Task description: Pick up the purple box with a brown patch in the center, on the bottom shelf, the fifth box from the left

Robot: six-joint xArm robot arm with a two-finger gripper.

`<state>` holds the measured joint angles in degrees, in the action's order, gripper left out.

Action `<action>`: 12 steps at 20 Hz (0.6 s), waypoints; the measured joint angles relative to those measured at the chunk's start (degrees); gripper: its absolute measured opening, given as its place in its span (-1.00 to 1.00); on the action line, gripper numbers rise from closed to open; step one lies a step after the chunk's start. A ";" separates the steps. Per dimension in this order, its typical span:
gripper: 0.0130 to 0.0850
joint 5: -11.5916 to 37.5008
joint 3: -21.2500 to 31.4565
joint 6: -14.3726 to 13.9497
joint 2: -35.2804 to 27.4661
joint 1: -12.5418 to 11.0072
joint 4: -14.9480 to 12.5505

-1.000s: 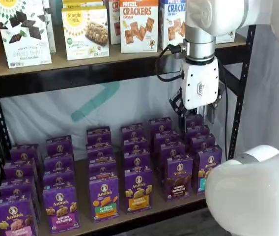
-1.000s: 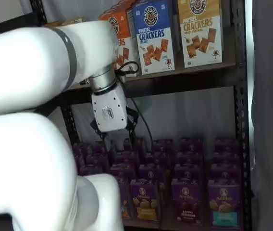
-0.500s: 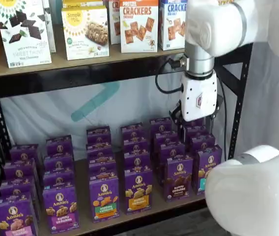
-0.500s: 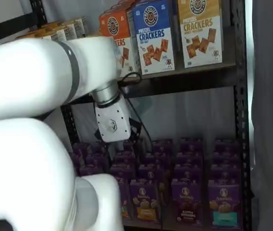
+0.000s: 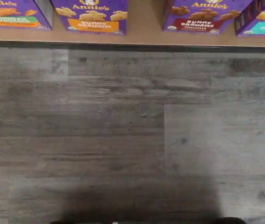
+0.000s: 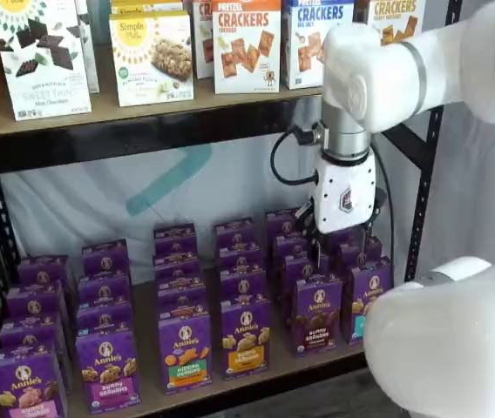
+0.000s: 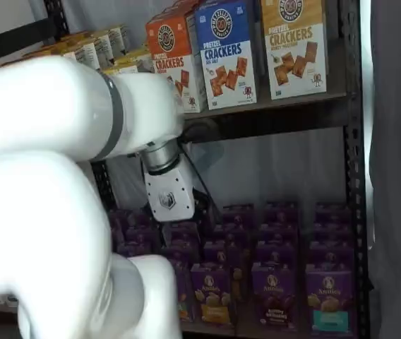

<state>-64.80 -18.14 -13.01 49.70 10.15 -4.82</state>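
One purple box (image 6: 317, 314) matters here: the upright carton with the brown cookie picture, standing at the front edge of the bottom shelf (image 6: 269, 370), its long axis vertical. In a shelf view the claw (image 6: 339, 248) hangs over the floor in front of the shelf, so the target lies below it and away from the camera, out at the shelf's front. Its black fingers are mostly lost against the dark cartons, so I cannot tell how far apart they are, and nothing appears to be held. The wrist view shows the carton's chocolate-labelled front (image 5: 201, 17) beside an orange-banded neighbour (image 5: 93, 16). Compared with a second ago, the claw has dropped lower and slid a little leftward.
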 joint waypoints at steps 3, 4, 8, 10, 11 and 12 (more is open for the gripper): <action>1.00 2.56 0.12 0.42 -3.21 -0.67 -0.07; 1.00 3.49 0.14 0.75 -4.26 -1.09 -0.06; 1.00 8.71 0.63 2.59 -8.08 -3.74 -0.74; 1.00 11.83 0.62 3.73 -10.79 -5.57 -1.50; 1.00 13.04 0.44 4.07 -12.26 -6.37 -2.05; 1.00 14.18 0.22 4.49 -13.69 -7.10 -2.40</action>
<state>-50.62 -17.91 -8.52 36.02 3.05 -7.22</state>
